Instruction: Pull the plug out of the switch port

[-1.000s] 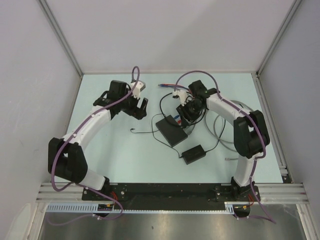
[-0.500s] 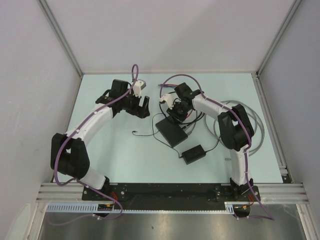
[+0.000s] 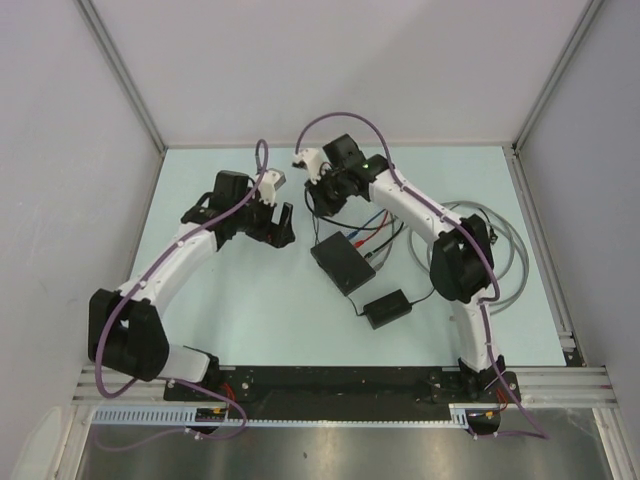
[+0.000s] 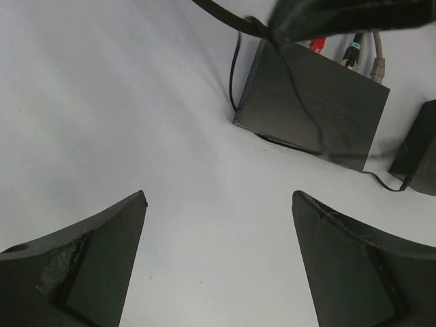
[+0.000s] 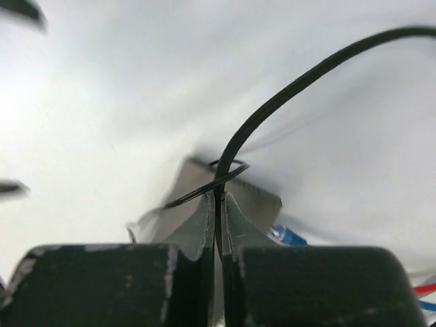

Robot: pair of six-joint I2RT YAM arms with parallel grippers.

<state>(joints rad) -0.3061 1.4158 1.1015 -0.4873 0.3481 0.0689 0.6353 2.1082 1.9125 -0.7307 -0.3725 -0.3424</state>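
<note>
The switch [image 3: 343,263] lay mid-counter [image 3: 250,315], with coloured plugs [image 4: 351,53] seated along its far edge. The left gripper [image 4: 219,197] stood apart to its left. Beyond the switch, the right gripper [image 5: 219,199] was clamped on a thin black cable [image 5: 286,90]. The cable's plug end was indistinct.

White arms [image 3: 170,262] — black joints, purple cables [image 3: 340,114].

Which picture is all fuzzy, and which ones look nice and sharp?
Right wrist view: fuzzy; the flat black box behind the right gripper smears, though the pinched black cable looks crisper close up. Left wrist view: the box is sharp, with one dark smear along the top edge. Top view: sharp, evenly lit, soft shadows.
</note>
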